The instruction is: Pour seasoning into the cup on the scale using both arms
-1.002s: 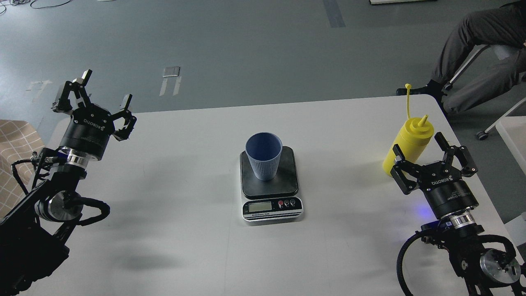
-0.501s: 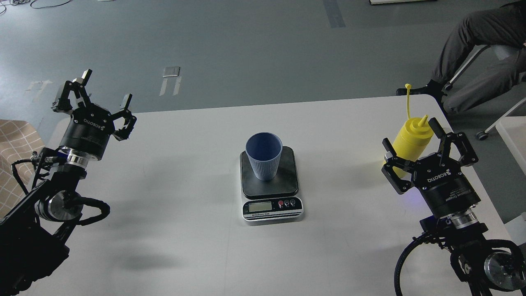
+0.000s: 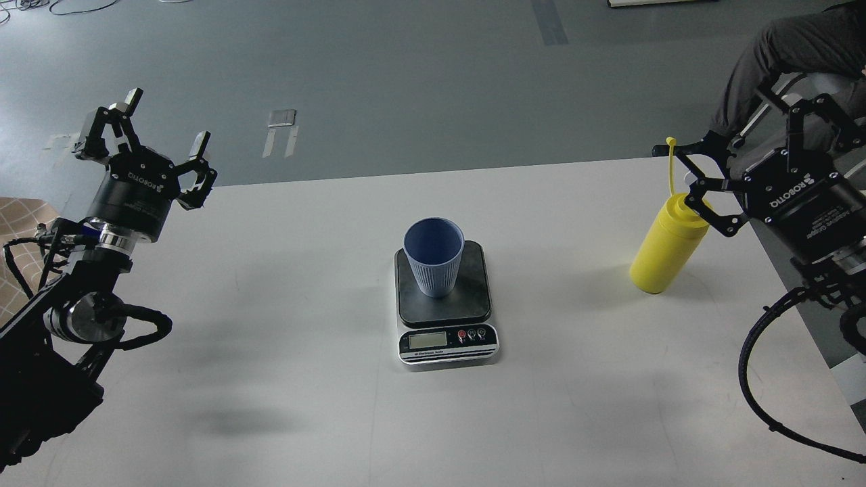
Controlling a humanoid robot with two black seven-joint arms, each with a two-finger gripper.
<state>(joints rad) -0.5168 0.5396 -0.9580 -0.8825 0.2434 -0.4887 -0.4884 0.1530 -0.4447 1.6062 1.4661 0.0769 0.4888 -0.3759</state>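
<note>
The light blue ribbed cup (image 3: 433,260) stands upright on the dark platform of the scale (image 3: 448,340) at the middle of the table. The yellow seasoning bottle (image 3: 666,243) stands at the right, and its tethered cap (image 3: 671,142) sticks up. My right gripper (image 3: 741,135) is open, raised beside the bottle's top; one finger (image 3: 707,199) covers the nozzle. It holds nothing. My left gripper (image 3: 162,122) is open and empty, raised at the table's far left corner, far from the cup.
The white table (image 3: 270,338) ends just right of the bottle. A seated person's legs (image 3: 791,47) and a chair are beyond the far right corner. A checkered object (image 3: 20,223) lies off the table's left edge.
My right gripper has risen and moved right and away, from low in front of the bottle to beside its top. My left gripper has shifted slightly up and left. Cup, scale and bottle are unmoved.
</note>
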